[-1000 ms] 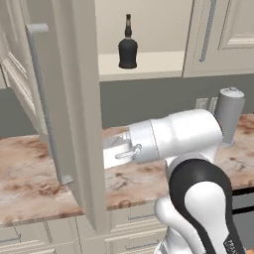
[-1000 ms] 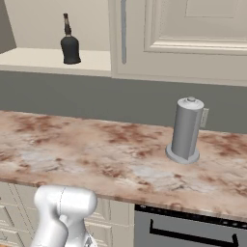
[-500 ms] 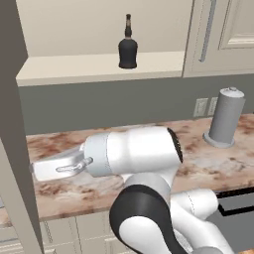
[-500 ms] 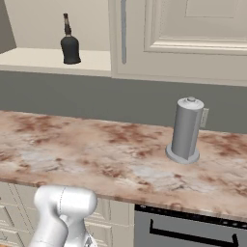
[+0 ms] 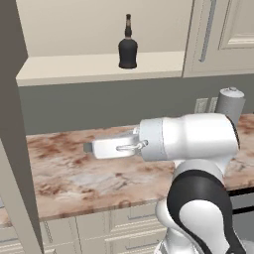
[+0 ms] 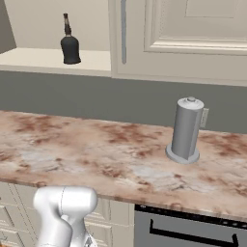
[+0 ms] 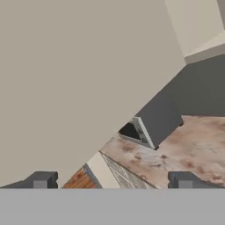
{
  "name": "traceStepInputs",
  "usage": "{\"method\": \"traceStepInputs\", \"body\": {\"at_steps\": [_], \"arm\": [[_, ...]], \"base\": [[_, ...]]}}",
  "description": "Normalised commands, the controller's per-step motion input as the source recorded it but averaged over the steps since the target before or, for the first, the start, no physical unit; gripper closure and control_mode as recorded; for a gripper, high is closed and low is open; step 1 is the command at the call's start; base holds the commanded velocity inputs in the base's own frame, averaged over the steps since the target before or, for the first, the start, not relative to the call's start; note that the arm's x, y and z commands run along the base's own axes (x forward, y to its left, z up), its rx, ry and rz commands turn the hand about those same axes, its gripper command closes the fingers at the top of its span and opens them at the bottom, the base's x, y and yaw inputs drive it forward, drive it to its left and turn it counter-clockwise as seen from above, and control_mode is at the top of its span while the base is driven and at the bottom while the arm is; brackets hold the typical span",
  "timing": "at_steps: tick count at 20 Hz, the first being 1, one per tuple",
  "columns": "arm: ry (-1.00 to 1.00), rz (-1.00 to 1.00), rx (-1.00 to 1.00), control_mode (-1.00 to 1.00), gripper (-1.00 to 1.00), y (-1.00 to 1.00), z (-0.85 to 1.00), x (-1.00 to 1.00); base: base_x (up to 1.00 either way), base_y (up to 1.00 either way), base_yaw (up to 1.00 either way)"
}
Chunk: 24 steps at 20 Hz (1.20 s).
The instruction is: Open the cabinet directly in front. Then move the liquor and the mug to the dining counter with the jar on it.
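End effector (image 7: pixel 112 180): the two dark fingertips (image 7: pixel 41 179) stand wide apart at the bottom of the hand view, with nothing between them.
Hand: in the left base view the end effector (image 5: pixel 88 147) points toward the left of the picture, level over the worktop (image 5: pixel 74 173) and not touching it.
Ahead of the fingertips: a large plain beige surface, most likely the inner face of the open cabinet door (image 7: pixel 79 74); past its edge lie a strip of marble worktop (image 7: pixel 176 149) and a dark grey boxy shape (image 7: pixel 151 121) that I cannot identify.
Arm: white with dark joints, rising from the lower right of the left base view and from the lower left of the right base view.
Cabinet (image 5: pixel 99 30): open, cream interior and bottom shelf exposed; one door seen edge-on at the far left of the left base view, another door (image 6: pixel 183 34) with a vertical grey bar handle (image 6: pixel 123 31) shut just right of the opening.
Bottle (image 5: pixel 128 48): near-black, rounded body, narrow neck, brownish cap; upright on the cabinet shelf (image 5: pixel 59 67), well above the hand and apart from it.
Canister (image 6: pixel 186 129): tall, grey, domed top, upright on the worktop near the back wall, right of the arm.
Wall outlet (image 5: pixel 201 105): on the grey backsplash just left of the canister.
Drawers (image 6: pixel 14 198): cream fronts under the worktop; a dark appliance front (image 6: pixel 193 231) sits to their right.
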Motion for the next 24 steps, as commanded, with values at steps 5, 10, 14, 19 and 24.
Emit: {"method": "traceStepInputs", "body": {"at_steps": [5,10,14,19,24], "arm": [[0.00,-0.13,0.00,-1.00,-1.00,-1.00,0.14,0.02],[0.00,-0.18,0.00,-1.00,-1.00,-1.00,0.09,0.00],[-0.13,-0.21,-0.02,-1.00,-1.00,-0.91,0.12,0.00],[-0.16,-0.26,-0.16,-1.00,-1.00,-0.56,0.37,0.00],[-0.19,-0.40,-0.26,-1.00,-1.00,-0.43,0.32,0.00]], "base": [[0.00,0.00,0.00],[0.00,0.00,0.00],[0.00,0.00,0.00],[0.00,0.00,0.00],[0.00,0.00,0.00]]}}
